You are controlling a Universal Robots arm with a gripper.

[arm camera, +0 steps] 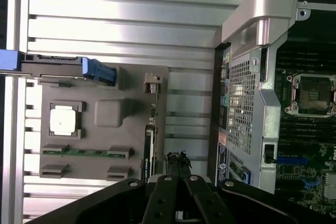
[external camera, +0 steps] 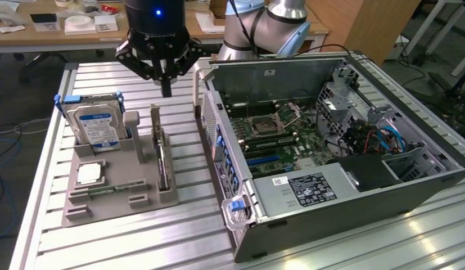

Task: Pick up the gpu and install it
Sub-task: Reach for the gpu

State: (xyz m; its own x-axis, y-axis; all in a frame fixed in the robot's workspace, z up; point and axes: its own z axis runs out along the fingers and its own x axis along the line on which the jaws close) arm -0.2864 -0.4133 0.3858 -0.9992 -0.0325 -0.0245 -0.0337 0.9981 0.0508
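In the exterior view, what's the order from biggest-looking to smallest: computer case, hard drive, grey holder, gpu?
1. computer case
2. grey holder
3. hard drive
4. gpu, seen edge-on, so it looks smaller than it may be.

- The gripper (external camera: 166, 91) was black, its linkage fastened by round screws (arm camera: 167, 179).
- A blue light (external camera: 158, 11) glowed on the black wrist housing (external camera: 146, 22).
- The arm (external camera: 276, 25) was silver-grey, with a black cable (external camera: 234, 17).

Shiny ribbed metal table (external camera: 142, 247), matt grey holder (external camera: 127, 174), probably plastic, grey metal case (external camera: 344, 208), matt black claw (external camera: 166, 93)
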